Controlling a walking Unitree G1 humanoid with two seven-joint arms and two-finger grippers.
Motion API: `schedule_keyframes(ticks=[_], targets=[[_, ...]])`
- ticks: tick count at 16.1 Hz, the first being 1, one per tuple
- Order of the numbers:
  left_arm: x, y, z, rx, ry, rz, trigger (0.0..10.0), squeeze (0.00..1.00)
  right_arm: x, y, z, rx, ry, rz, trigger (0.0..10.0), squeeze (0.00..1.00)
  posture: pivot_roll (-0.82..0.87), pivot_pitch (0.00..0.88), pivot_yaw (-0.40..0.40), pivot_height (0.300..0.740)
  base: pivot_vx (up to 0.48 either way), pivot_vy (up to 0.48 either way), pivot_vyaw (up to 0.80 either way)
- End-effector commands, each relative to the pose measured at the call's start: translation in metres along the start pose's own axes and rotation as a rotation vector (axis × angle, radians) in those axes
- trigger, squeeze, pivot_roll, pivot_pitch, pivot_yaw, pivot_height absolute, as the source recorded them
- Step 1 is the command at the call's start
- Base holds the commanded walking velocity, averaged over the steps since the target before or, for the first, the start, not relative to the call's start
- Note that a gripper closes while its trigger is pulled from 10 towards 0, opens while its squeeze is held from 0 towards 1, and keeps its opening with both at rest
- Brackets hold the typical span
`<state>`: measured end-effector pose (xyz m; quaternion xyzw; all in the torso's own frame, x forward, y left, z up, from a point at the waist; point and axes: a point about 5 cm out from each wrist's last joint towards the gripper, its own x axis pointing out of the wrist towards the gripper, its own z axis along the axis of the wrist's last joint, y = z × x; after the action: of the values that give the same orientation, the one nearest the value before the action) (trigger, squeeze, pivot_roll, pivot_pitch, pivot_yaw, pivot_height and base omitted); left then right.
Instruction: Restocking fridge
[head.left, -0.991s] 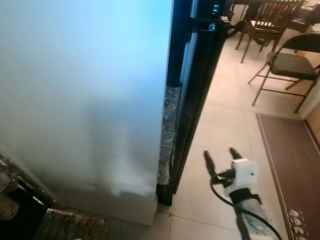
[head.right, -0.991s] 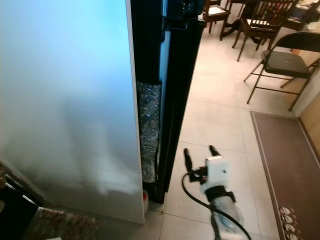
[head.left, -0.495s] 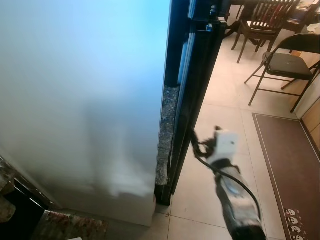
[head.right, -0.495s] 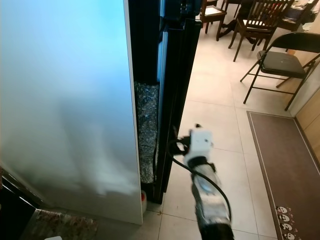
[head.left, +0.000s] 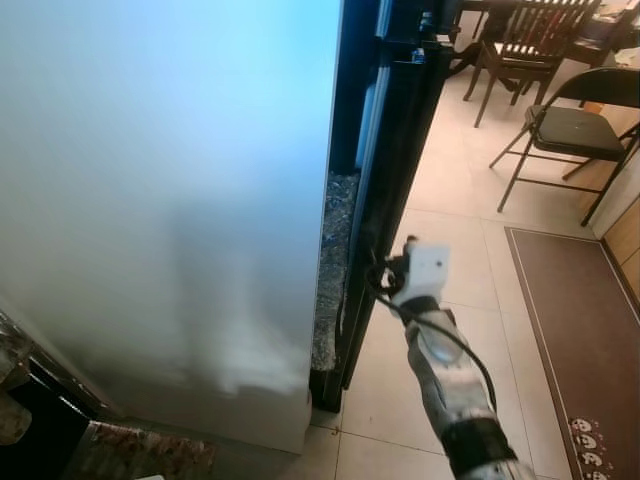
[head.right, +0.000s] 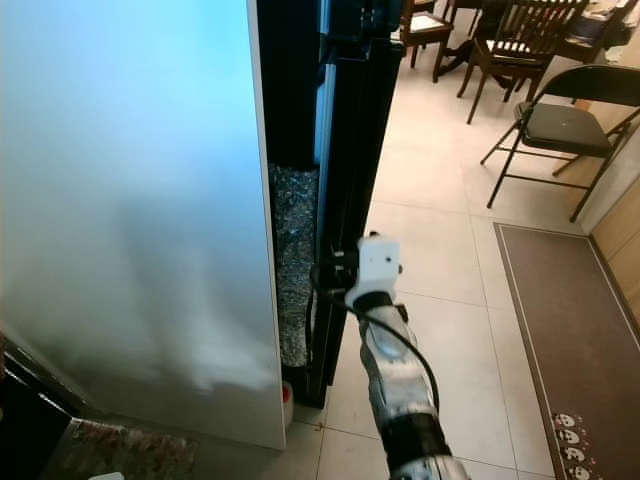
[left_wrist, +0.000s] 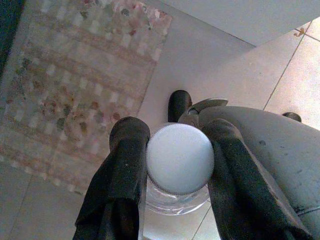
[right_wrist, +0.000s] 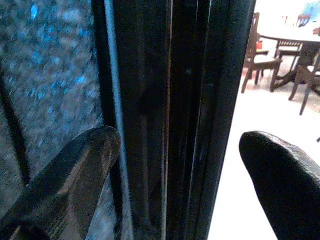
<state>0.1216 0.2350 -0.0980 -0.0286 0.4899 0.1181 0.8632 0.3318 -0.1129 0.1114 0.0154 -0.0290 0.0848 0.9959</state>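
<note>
One fridge (head.left: 170, 200), one bottle (left_wrist: 179, 165), one folding chair (head.left: 575, 130), two rugs (head.left: 590, 340).

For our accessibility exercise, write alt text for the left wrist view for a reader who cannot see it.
The left tool holds a clear bottle with a white cap between its two black fingers, seen from above. Below lie a patterned rug and pale floor tiles.

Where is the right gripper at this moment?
The right gripper is at the black fridge door's edge, low on the robot's right, fingers open astride it.
</note>
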Motion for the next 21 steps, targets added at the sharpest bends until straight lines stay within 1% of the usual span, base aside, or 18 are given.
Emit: schedule_keyframes(ticks=[1, 3, 6, 7, 9, 15, 21], targets=[[0.0, 0.0, -0.002, -0.008, 0.008, -0.001, 10.0, 0.0, 0.005, -0.002, 0.005, -0.019, -0.016, -0.015, 10.0, 0.0, -0.01, 0.0, -0.043, 0.74, 0.0, 0.0, 0.0], [0.0, 0.0, -0.002, -0.013, 0.007, -0.002, 10.0, 0.0, 0.01, -0.003, 0.007, -0.027, -0.021, -0.021, 10.0, 0.0, 0.0, 0.0, -0.047, 0.74, 0.0, 0.0, 0.0], [0.0, 0.0, -0.002, -0.014, 0.007, -0.002, 10.0, 0.0, 0.013, -0.001, 0.008, -0.027, -0.027, -0.007, 10.0, 0.0, 0.0, 0.0, -0.043, 0.74, 0.0, 0.0, 0.0], [0.0, 0.0, -0.002, -0.013, 0.008, -0.002, 10.0, 0.0, 0.016, 0.003, 0.01, -0.02, -0.035, 0.011, 10.0, 0.0, 0.0, 0.0, -0.043, 0.74, 0.0, 0.0, 0.0], [-0.001, 0.0, -0.003, -0.014, 0.008, -0.003, 10.0, 0.0, 0.021, 0.005, 0.013, -0.016, -0.043, 0.013, 10.0, 0.0, 0.0, 0.0, -0.043, 0.74, 0.0, 0.0, 0.0], [0.0, 0.0, -0.002, -0.017, 0.003, -0.004, 10.0, 0.0, 0.029, 0.002, 0.019, -0.033, -0.064, 0.009, 10.0, 0.0, 0.01, 0.0, -0.044, 0.74, 0.0, 0.0, 0.0], [0.0, -0.001, -0.002, -0.018, 0.003, -0.006, 10.0, 0.0, 0.031, 0.0, 0.019, -0.036, -0.067, -0.001, 10.0, 0.0, 0.01, 0.0, -0.045, 0.74, 0.0, 0.0, 0.0]])
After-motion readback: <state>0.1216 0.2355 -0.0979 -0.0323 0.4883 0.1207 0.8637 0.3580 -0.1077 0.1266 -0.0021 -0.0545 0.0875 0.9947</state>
